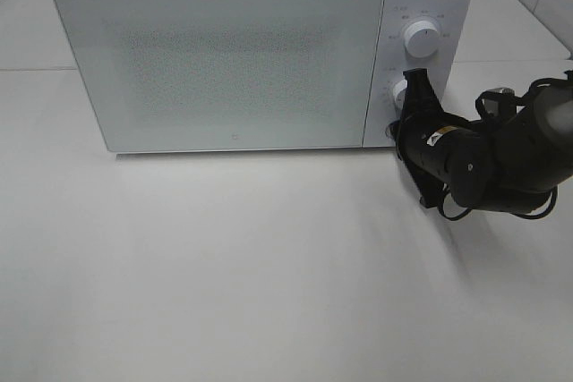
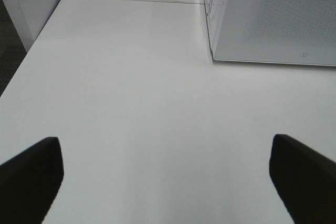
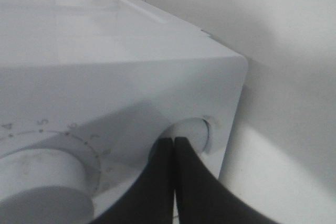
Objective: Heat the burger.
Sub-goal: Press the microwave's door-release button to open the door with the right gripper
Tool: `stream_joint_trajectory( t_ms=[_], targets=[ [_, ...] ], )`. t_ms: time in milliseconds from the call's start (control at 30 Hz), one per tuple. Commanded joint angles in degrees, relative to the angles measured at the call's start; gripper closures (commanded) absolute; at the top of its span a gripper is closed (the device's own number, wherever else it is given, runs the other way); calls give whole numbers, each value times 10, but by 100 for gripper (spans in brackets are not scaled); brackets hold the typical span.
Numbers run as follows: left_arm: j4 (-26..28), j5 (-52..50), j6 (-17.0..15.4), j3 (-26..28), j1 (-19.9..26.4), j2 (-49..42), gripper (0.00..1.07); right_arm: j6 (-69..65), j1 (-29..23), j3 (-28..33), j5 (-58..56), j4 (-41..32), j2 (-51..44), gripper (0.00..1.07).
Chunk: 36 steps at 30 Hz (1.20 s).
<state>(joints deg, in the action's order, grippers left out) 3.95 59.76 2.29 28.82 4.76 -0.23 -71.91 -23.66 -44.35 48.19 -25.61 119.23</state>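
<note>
My right gripper at the microwave controls.
It is clenched, tips meeting the round button beside the lower dial. My left gripper hangs released over the bench. The microwave stands at the bench's back, door shut; I cannot see the burger.

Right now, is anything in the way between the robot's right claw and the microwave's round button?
No, nothing visible. The shut right gripper has its tips right at the round button, beside the numbered dial on the microwave. Its door is closed.
</note>
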Motion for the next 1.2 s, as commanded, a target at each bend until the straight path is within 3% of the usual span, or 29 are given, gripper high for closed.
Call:
stream_joint_trajectory(
  t_ms=[33, 1200],
  targets=[
    [1, -4, -5, -2, -3, -2, 6, 1, 8, -7, 39, -6, -1, 107],
    [1, -4, -5, -2, -3, -2, 6, -41, 25, -73, 60, -2, 14, 107]
  ],
)
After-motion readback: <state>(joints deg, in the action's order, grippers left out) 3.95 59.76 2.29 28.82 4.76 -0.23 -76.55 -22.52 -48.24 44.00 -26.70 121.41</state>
